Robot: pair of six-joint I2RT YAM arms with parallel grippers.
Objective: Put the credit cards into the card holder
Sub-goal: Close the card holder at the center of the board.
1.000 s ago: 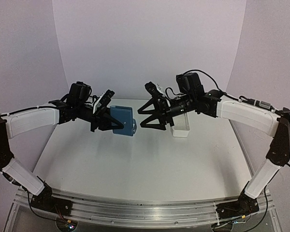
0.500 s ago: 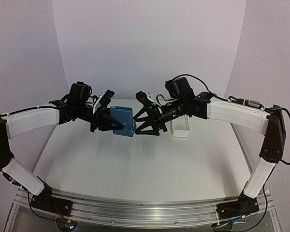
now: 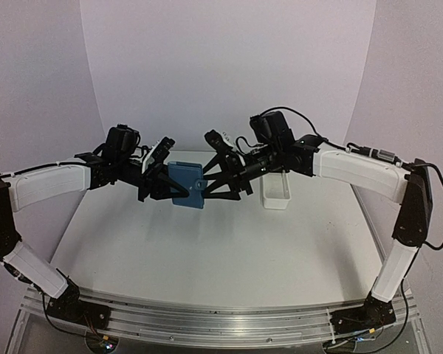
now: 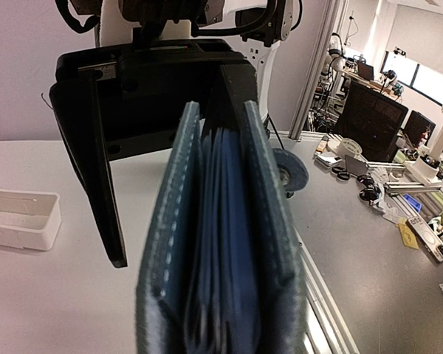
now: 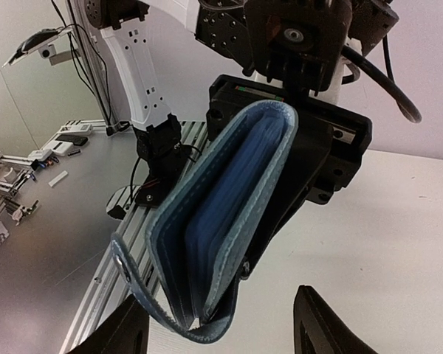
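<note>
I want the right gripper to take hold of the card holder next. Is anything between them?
Nothing visible. The open right gripper is close beside the card holder. In the right wrist view it fills the space just ahead of the fingers, with nothing in front of it.

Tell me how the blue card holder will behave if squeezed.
The card holder is probably soft: its covers gape around loose pocket pages, so they would likely squash together. Its hanging snap tab looks floppy.

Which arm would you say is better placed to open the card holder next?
Right, I'd say. The left gripper is clamped on the card holder, holding it aloft; the right gripper is open and empty at its free edge by the snap tab.
</note>
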